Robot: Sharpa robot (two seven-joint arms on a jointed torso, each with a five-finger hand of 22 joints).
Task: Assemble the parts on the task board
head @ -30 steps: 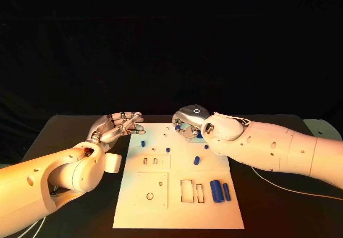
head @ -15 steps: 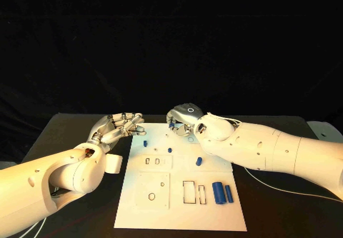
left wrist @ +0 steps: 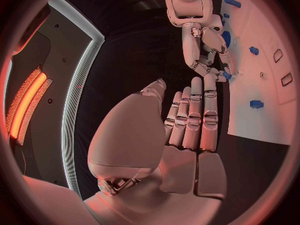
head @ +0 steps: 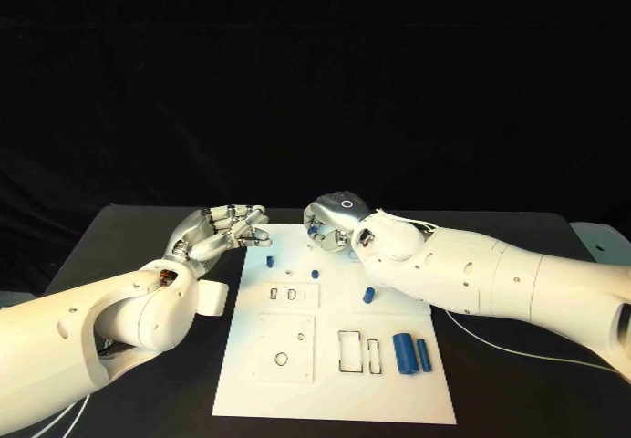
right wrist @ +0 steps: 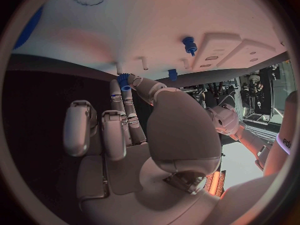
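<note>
blue parts (head: pixel 407 352) on white task board (head: pixel 336 383)

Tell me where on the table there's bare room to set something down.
Bare black table lies right of the task board, nearer than the right arm, apart from a thin cable. The board's near strip, below its recesses, is bare too. It is crowded at the far edge, where the right hand pinches a small blue part beside the left hand.

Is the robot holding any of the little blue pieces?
Yes. The right hand pinches a small blue part between its fingertips, at the board's far edge. The left hand holds nothing.
</note>
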